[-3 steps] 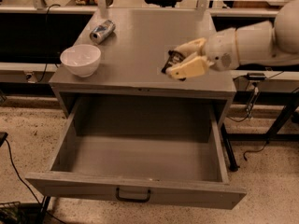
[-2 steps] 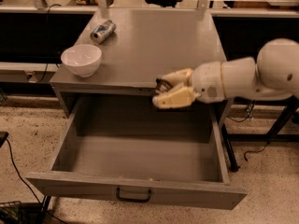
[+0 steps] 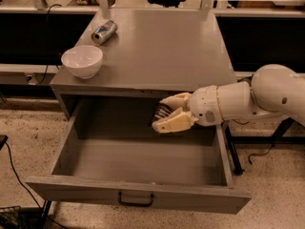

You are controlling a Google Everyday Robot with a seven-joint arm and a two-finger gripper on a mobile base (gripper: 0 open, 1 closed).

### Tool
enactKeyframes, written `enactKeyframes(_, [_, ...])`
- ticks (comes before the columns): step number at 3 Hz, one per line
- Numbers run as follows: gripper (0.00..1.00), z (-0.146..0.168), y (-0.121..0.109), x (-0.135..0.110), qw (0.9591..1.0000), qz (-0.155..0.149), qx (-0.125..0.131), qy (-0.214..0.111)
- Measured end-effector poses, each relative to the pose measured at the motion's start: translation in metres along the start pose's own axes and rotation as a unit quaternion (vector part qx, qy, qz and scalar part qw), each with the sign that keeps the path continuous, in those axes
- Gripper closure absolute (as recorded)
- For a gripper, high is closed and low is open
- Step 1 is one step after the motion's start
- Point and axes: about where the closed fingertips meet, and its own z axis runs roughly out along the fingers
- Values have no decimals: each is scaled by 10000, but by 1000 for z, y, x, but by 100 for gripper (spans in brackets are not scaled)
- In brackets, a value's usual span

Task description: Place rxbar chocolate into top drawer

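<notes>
**Bar held over the open drawer**

The rxbar chocolate, a small flat bar in a black wrapper with pale stripes, shows only as a dark, streaked end. It is pinched between the two cream fingers of the gripper, which are drawn narrowly together on it. The gripper, on a white arm reaching in from the right, hangs over the back right part of the top drawer. This wide, shallow grey drawer is pulled open, and the gripper sits just below the front edge of the grey cabinet top. The bar appears clear of the drawer floor.

A second ago the gripper and bar were above the cabinet top. Shortly after, they were level with its front edge, and now they sit lower, in the drawer opening. The round white bowl and the silver can lying on its side have not moved.
</notes>
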Motion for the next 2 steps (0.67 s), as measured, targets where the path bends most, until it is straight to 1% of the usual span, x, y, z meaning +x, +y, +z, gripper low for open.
enactKeyframes(1, [100,36,-2,32,9979,-243,306,510])
enactKeyframes(2, [100,79,-2,95,9889,-414,580,1304])
